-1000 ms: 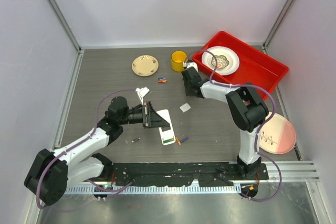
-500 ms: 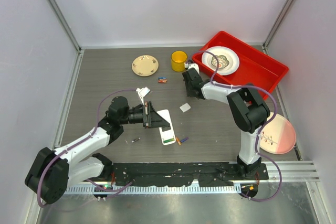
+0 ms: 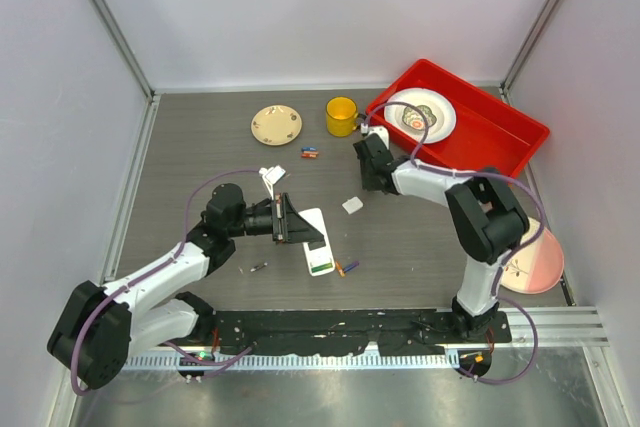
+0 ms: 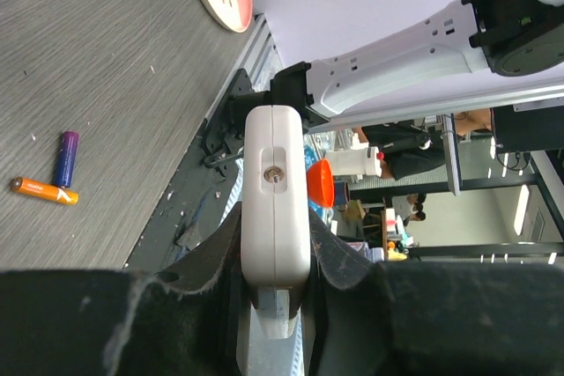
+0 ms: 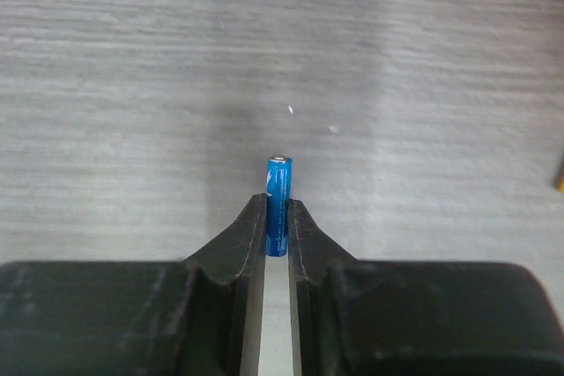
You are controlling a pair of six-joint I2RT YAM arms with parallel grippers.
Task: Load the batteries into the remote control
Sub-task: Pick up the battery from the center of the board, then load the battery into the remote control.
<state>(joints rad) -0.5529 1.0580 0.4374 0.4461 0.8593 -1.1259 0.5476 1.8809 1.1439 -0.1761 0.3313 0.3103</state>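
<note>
Seen from above, the right arm has changed in the last second. Its elbow now stands farther out toward the pink plate, and its wrist has drawn a little away from the yellow mug. The left gripper has not moved. It keeps the white remote control held slantwise well above the table, in front of the left arm. A pair of batteries lies loose near the mug.

As for containers, the red tray holds one white plate with something patterned on it, and I cannot tell what it is. The mug shows only its yellow inside. The cream plate carries nothing but its flower print.

In the left wrist view, the jaws press on both sides of the remote control, which is seen end-on. An orange battery and a purple battery lie just beside each other on the table.

In the right wrist view, the right gripper had wider jaws a second ago. They are now narrow and pinch the blue battery, which stands out beyond the tips. I cannot tell if it is already clear of the table. My judgement is that one cell is now secured and the carry to the remote comes next.
</note>
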